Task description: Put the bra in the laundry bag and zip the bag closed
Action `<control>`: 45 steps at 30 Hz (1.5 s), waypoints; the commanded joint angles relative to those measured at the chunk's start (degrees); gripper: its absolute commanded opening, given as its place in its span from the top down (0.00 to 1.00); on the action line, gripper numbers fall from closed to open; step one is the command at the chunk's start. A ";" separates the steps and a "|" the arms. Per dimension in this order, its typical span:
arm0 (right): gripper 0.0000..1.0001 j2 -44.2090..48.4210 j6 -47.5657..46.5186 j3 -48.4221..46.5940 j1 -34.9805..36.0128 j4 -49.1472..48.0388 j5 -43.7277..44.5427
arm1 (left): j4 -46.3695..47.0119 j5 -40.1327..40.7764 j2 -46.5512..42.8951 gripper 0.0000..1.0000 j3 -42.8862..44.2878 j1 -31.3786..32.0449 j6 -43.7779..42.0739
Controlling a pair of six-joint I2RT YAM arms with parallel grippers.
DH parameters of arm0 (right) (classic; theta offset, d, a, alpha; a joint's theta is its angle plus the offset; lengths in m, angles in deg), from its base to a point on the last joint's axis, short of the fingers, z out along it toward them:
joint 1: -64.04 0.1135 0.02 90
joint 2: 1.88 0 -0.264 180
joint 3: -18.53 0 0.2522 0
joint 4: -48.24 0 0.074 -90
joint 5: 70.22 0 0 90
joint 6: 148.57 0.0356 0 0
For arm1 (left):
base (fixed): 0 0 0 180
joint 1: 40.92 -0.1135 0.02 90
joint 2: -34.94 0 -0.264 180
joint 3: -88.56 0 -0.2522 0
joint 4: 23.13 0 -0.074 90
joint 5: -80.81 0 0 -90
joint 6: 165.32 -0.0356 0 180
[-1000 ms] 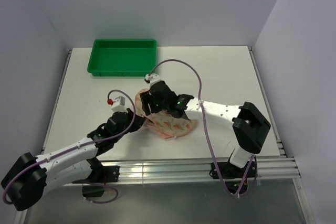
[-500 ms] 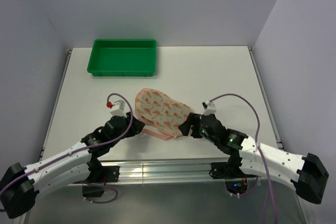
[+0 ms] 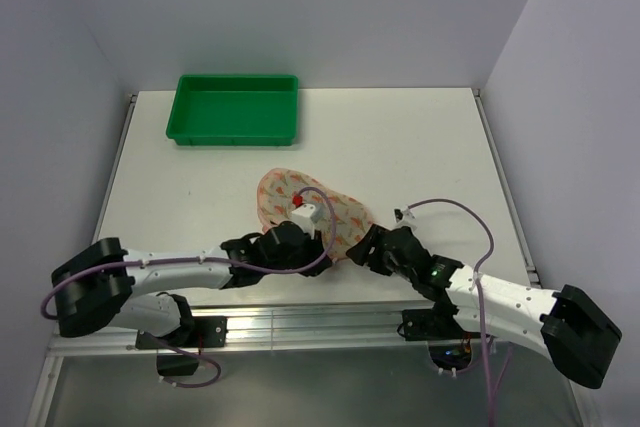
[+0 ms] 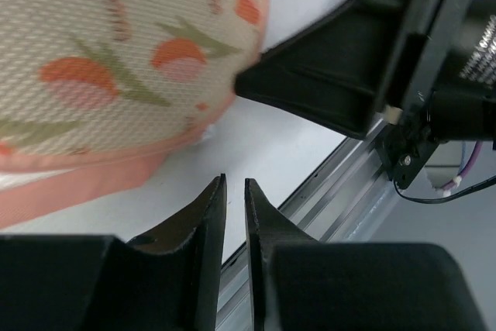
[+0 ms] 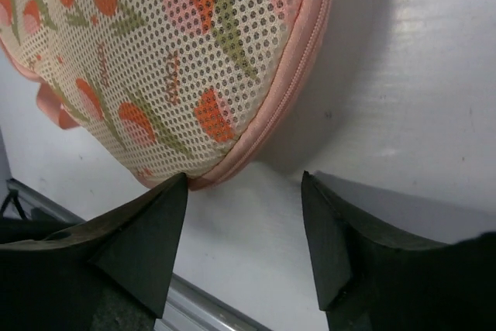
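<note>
The laundry bag (image 3: 283,193) lies mid-table, a pale pink mesh case with orange-and-green print; its pink zip edge (image 5: 298,75) looks closed along the end I see. The bra is hidden. My left gripper (image 3: 322,250) lies low by the bag's near edge, and the bag (image 4: 116,60) fills the upper left of its wrist view. Its jaws (image 4: 235,184) stand a narrow slit apart with only bare table between them. My right gripper (image 3: 362,245) is open at the bag's near right end. Its left fingertip (image 5: 174,191) touches the bag's edge (image 5: 232,164).
A green plastic tray (image 3: 236,107) sits at the back left. The table's metal front rail (image 3: 320,322) runs just on the near side of both grippers and shows as the rail (image 4: 349,191) in the left wrist view. The right gripper's black finger (image 4: 325,83) is close ahead of the left one.
The right arm left the top of the bag and came round low to its near right end. The left arm swung from the bag's left side to its near edge, its jaws widening slightly.
</note>
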 commanded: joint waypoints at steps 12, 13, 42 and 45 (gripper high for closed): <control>0.31 -3.08 0.62 2.73 -3.73 -17.33 -2.27 | 2.32 -0.76 8.64 0.76 6.29 2.48 -4.02; 0.29 -3.34 0.53 2.73 -3.91 -17.85 -2.19 | 2.23 0.11 8.90 0.76 6.29 2.48 -3.84; 0.77 -5.80 -0.09 2.55 -4.88 -20.85 -3.77 | 6.90 11.81 12.33 0.51 1.81 2.05 2.31; 0.79 -5.45 -0.18 2.47 -4.88 -20.32 -3.86 | 7.58 11.55 12.69 0.51 1.90 1.61 2.40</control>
